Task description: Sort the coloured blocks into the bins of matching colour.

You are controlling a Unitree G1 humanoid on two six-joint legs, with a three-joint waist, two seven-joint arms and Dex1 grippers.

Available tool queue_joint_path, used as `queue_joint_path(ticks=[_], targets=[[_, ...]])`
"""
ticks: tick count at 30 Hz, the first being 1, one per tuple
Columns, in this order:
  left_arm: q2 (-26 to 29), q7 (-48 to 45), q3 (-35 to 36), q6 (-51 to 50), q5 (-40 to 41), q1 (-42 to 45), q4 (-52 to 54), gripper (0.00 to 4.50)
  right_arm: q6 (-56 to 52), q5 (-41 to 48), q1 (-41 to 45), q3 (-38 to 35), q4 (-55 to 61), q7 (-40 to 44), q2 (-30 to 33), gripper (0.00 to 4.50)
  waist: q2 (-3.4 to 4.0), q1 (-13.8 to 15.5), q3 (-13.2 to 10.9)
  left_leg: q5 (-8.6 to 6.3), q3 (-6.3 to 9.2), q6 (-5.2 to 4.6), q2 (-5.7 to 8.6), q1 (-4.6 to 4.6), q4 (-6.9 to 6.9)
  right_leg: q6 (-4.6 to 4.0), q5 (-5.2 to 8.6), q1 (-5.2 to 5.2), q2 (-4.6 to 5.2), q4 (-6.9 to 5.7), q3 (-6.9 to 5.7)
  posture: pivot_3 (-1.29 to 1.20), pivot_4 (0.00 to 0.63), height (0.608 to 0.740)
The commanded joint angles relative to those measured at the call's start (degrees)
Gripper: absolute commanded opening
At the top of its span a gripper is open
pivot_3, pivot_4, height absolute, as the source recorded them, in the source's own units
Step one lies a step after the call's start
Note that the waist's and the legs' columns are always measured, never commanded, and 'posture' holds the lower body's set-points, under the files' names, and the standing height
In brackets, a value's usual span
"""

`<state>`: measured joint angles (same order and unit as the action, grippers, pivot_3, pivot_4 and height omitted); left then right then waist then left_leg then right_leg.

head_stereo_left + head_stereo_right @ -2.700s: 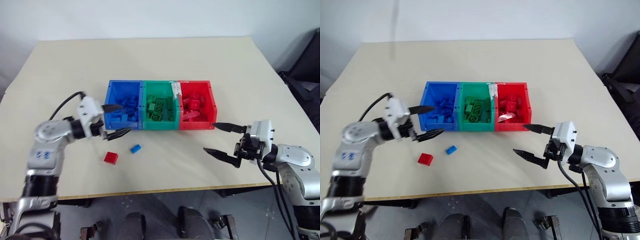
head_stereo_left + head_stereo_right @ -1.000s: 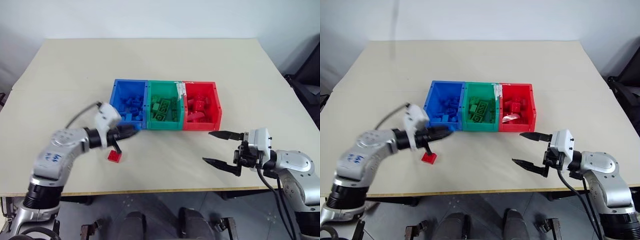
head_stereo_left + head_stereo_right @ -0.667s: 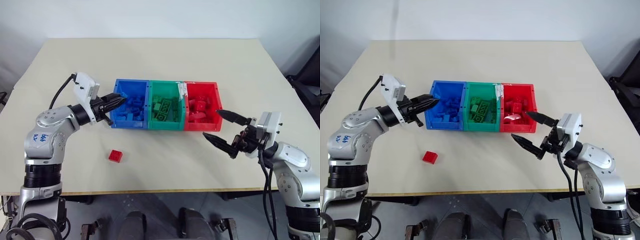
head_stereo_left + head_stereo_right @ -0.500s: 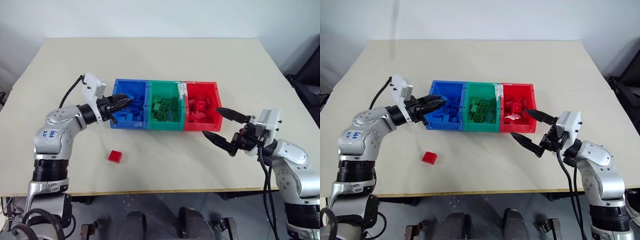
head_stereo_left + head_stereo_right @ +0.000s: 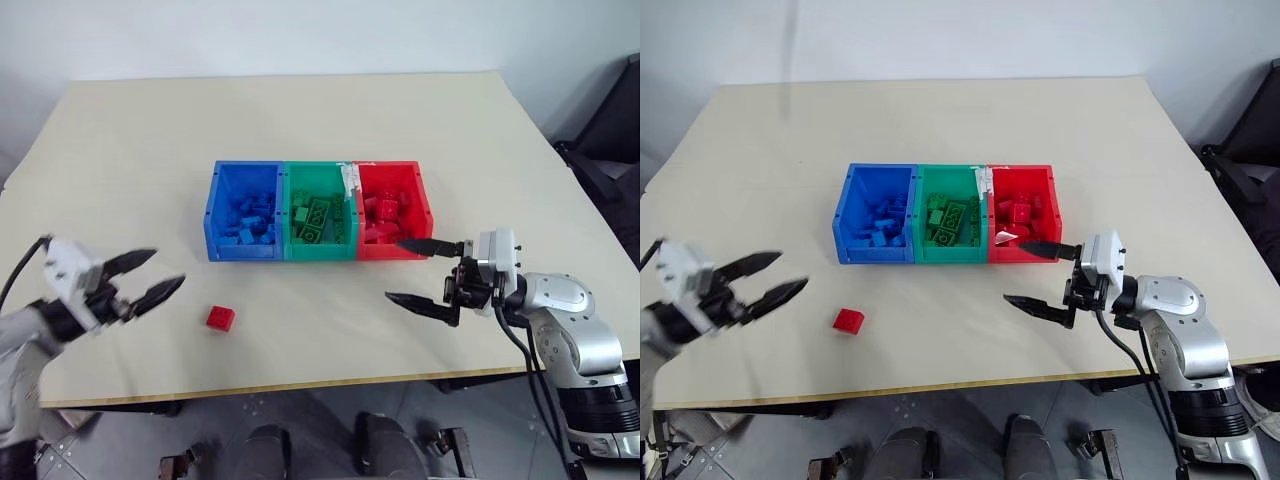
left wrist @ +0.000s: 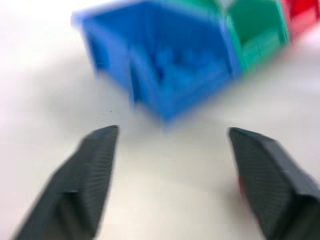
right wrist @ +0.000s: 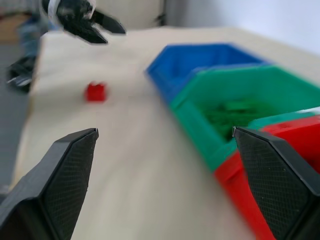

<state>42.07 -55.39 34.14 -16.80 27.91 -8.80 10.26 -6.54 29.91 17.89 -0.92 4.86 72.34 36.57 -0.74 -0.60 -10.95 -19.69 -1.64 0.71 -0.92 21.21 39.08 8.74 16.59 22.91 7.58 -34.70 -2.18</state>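
One red block point(image 5: 221, 318) lies loose on the table in front of the blue bin point(image 5: 245, 251). The blue, green point(image 5: 320, 251) and red bins point(image 5: 390, 165) stand joined in a row mid-table, each holding several blocks of its own colour. My left gripper point(image 5: 168, 267) hovers open and empty near the table's left front, left of the red block and apart from it. My right gripper point(image 5: 394, 270) is open and empty just in front of the red bin's front right corner, pointing left. In the right wrist view the red block point(image 7: 95, 92) lies far beyond the open fingers point(image 7: 60, 175).
A white scrap point(image 5: 350, 180) sits on the wall between the green and red bins. The table's front edge point(image 5: 300, 385) runs close below both grippers. A dark chair point(image 5: 610, 150) stands off the table's right side.
My left gripper drew back from the blue bin's left wall to the table's left front and opened. The right gripper stayed open, shifting only slightly. The loose blue block from earlier is gone.
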Motion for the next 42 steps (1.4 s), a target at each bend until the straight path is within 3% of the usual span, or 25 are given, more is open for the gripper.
queue_joint_path(ticks=[1,4,8,12,19,26,29,36,42], targets=[[1.7,-5.2,3.1,6.2,0.1,-3.5,-0.8,4.47,2.4,-0.7,2.3,2.1,-1.8,6.6,1.4,4.50,0.00,0.6,0.0,-0.01,-0.01,-0.01,0.00,-0.01,0.01,0.00,0.00,0.00,0.02,-0.01,0.00,0.00,0.150,0.740],[2.7,-7.3,2.0,9.0,-0.3,-4.5,-1.4,4.47,2.6,-0.8,3.7,3.0,-3.5,9.3,1.7,4.50,0.00,0.9,0.0,-0.01,0.04,-0.02,0.02,-0.01,0.03,-0.01,0.00,-0.01,0.09,0.07,-0.04,0.00,0.150,0.740],[3.3,-8.6,-5.2,12.4,-2.8,-2.0,0.0,4.47,2.9,-1.7,4.0,3.2,-5.4,11.3,2.2,4.50,0.00,0.7,0.0,-0.04,0.04,-0.01,0.01,0.00,0.02,-0.02,0.00,-0.01,0.09,-0.03,-0.05,0.00,0.150,0.740],[3.4,-10.3,-15.2,12.1,-4.0,5.3,-1.4,4.47,2.3,-2.0,3.0,2.7,-5.1,11.4,2.9,4.50,0.00,0.5,0.0,-0.05,0.02,0.00,0.02,0.01,0.02,-0.02,0.00,-0.01,0.07,-0.05,-0.07,0.00,0.150,0.740],[5.3,-16.5,-28.6,17.3,-12.0,18.7,-14.5,4.47,1.4,-2.2,1.6,1.7,-3.1,10.3,4.1,4.50,0.01,0.4,0.0,-0.05,-0.16,0.01,-0.01,0.01,0.02,-0.01,0.00,0.11,-0.02,-0.09,-0.11,0.00,0.150,0.740],[6.8,-22.4,-32.9,19.6,-12.6,23.0,-19.8,4.47,1.8,-2.6,0.4,0.7,-2.2,8.9,4.9,4.50,0.00,0.5,0.0,-0.07,-0.43,-0.03,-0.03,0.07,0.03,-0.01,0.00,0.38,0.03,-0.24,-0.12,0.00,0.150,0.740],[6.7,-22.9,-33.3,20.0,-12.7,23.4,-20.7,3.88,1.9,-2.6,-0.3,0.5,-1.6,8.0,4.8,4.50,0.00,0.5,0.0,-0.06,-0.45,-0.03,-0.03,0.08,0.04,-0.01,0.00,0.41,0.04,-0.27,-0.12,0.00,0.150,0.740],[4.0,-21.8,-34.3,19.7,-11.8,26.1,-20.7,1.56,1.8,-2.4,-2.9,-0.8,0.4,5.2,5.0,4.50,0.00,0.7,0.0,-0.07,-0.45,-0.03,-0.03,0.07,0.06,-0.01,0.00,0.41,0.04,-0.30,-0.12,0.00,0.150,0.740],[-5.8,-15.1,-34.7,11.7,-5.5,37.5,-11.6,1.49,4.2,-2.2,-7.7,-6.7,1.1,0.2,4.4,4.50,-0.02,2.1,0.0,-0.06,-0.43,-0.05,-0.01,0.17,0.23,0.06,-0.04,0.41,0.06,-0.34,-0.12,0.00,0.150,0.740]])
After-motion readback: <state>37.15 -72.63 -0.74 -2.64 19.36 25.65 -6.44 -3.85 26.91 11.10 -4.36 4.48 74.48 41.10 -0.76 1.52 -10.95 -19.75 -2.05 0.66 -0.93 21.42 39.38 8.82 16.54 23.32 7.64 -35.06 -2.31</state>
